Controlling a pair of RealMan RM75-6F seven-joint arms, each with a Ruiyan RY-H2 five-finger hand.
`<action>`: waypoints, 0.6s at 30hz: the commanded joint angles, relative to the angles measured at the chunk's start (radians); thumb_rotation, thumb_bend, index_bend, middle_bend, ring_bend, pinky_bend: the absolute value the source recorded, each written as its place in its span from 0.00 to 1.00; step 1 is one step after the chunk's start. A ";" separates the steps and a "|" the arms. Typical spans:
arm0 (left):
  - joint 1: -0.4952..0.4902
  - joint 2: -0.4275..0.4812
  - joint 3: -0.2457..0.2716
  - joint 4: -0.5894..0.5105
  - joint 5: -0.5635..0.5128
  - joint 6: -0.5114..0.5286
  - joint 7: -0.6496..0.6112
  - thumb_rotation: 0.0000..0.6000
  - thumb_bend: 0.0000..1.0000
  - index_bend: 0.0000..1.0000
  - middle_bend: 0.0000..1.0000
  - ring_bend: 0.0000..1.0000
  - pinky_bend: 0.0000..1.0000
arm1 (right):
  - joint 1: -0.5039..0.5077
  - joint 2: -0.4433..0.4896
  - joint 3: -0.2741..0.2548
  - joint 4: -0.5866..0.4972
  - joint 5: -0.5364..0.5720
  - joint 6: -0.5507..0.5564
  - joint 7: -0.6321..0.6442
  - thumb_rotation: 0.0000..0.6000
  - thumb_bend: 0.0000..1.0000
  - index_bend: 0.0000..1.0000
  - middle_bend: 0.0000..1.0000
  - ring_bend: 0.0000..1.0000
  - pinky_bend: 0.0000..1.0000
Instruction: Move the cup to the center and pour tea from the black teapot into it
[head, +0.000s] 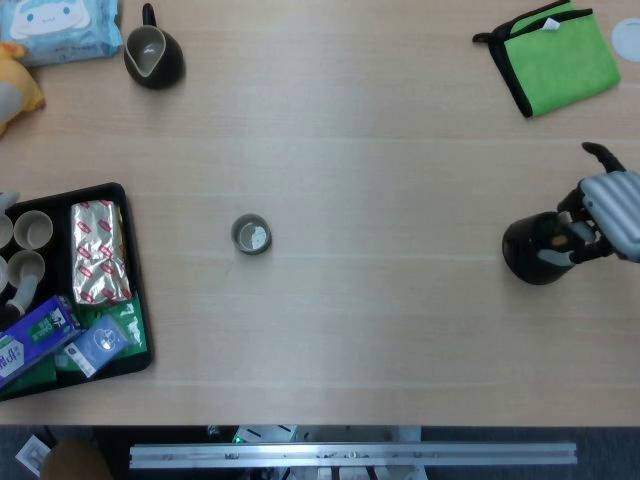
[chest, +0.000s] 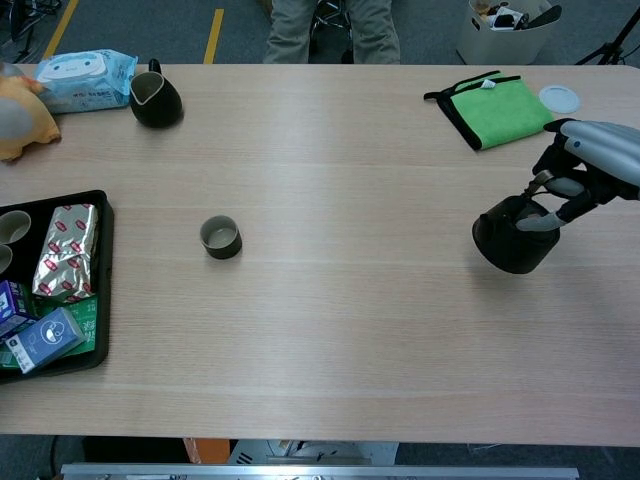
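Note:
The small dark cup (head: 251, 235) stands alone near the table's middle, left of centre, also seen in the chest view (chest: 220, 237). My right hand (head: 608, 216) grips the black teapot (head: 536, 250) by its right side at the table's right edge. In the chest view the teapot (chest: 512, 238) hangs tilted off the table under the right hand (chest: 592, 160). Pale fingertips of my left hand (head: 10, 205) show at the left edge over the black tray (head: 128, 280), spread apart, holding nothing that I can see.
A black pitcher (head: 153, 55) and a wipes pack (head: 60, 28) sit at the far left. A green cloth (head: 555, 55) and a white lid (head: 628, 38) lie at the far right. The tray holds cups (head: 30, 229), a foil pack (head: 98, 252) and boxes.

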 joint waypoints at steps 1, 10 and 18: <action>0.000 0.000 0.001 -0.001 0.000 -0.001 0.002 1.00 0.27 0.14 0.19 0.15 0.08 | -0.003 0.005 0.002 -0.001 -0.008 0.009 0.010 0.70 0.00 1.00 0.94 0.89 0.00; -0.001 -0.001 0.000 -0.001 0.001 0.001 0.004 1.00 0.27 0.14 0.19 0.15 0.08 | 0.002 0.030 0.000 -0.018 -0.011 0.009 -0.027 0.60 0.00 1.00 0.95 0.89 0.00; -0.001 -0.001 0.002 0.000 0.003 0.000 0.005 1.00 0.27 0.14 0.19 0.15 0.08 | 0.003 0.042 -0.001 -0.040 -0.010 0.024 -0.084 0.60 0.17 1.00 0.95 0.90 0.00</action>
